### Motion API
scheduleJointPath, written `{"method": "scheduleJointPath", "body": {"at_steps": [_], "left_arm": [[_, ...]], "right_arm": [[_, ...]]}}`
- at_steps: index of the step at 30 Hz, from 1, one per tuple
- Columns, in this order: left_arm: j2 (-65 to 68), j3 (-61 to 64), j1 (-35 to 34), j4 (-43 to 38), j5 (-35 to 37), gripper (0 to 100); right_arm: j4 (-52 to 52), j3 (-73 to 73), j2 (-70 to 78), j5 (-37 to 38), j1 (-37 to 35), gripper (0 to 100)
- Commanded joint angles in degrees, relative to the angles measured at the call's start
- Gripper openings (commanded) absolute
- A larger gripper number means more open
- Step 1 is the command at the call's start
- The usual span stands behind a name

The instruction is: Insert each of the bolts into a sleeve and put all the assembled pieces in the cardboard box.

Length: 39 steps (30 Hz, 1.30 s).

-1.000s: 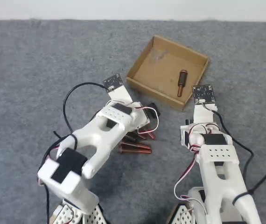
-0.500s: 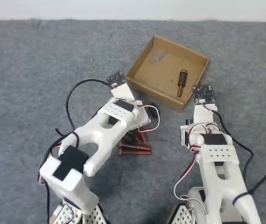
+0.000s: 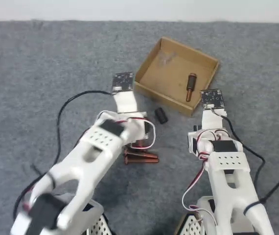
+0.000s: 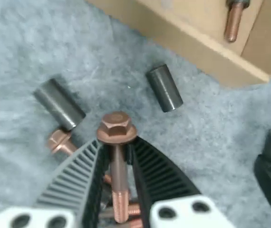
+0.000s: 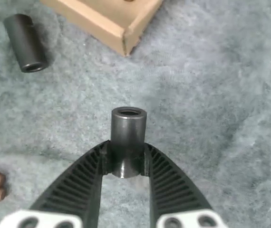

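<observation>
Grey carpet (image 3: pixel 32 73) hosts the pairing step: the left gripper (image 4: pixel 115 144) clamps a copper bolt (image 4: pixel 117 129), the right gripper (image 5: pixel 126 146) grips a dark sleeve (image 5: pixel 128 126) near the cardboard box (image 3: pixel 159 93), so next the bolt's tip probably needs aligning with the sleeve's bore.

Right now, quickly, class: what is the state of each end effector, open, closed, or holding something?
Left end effector: closed on a copper bolt.
Right end effector: closed on a dark sleeve.
</observation>
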Motion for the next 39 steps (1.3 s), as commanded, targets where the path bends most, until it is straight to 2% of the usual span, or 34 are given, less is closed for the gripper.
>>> {"method": "scheduleJointPath", "body": {"at_steps": [1,9,12,15,19,24,28,34,39], "left_arm": [[-11.16,2.33,-3.87,-1.76,-2.11,1],[-23.56,9.89,-21.71,-2.55,-2.55,2],[-25.05,13.67,-26.46,-7.21,-4.75,2],[-25.14,19.03,-29.71,-14.42,-7.56,2],[-25.32,24.31,-30.95,-20.57,-11.25,2],[-25.14,24.66,-30.77,-21.01,-12.22,2],[-25.14,24.66,-30.68,-21.01,-12.22,2],[-25.14,24.66,-30.68,-21.01,-12.22,2],[-25.14,24.66,-30.68,-21.01,-12.22,2]], "right_arm": [[-1.71,-0.26,-2.42,0.97,-0.22,0.6],[-4.53,0.26,-2.68,0.44,-1.45,0.6],[-6.99,0.35,-2.51,0.44,-3.74,0.6],[-13.67,0.35,-2.51,0.88,-4.97,0.6],[-26.51,0.35,-2.51,0.88,-5.32,0.6],[-44.79,0.26,-2.42,0.88,-5.32,0.6],[-54.46,0.18,-1.1,0.97,-6.73,0.6],[-69.41,-1.67,11.47,0.88,-8.66,0.6],[-90.42,-1.32,24.75,0.7,-11.47,0.6]]}}
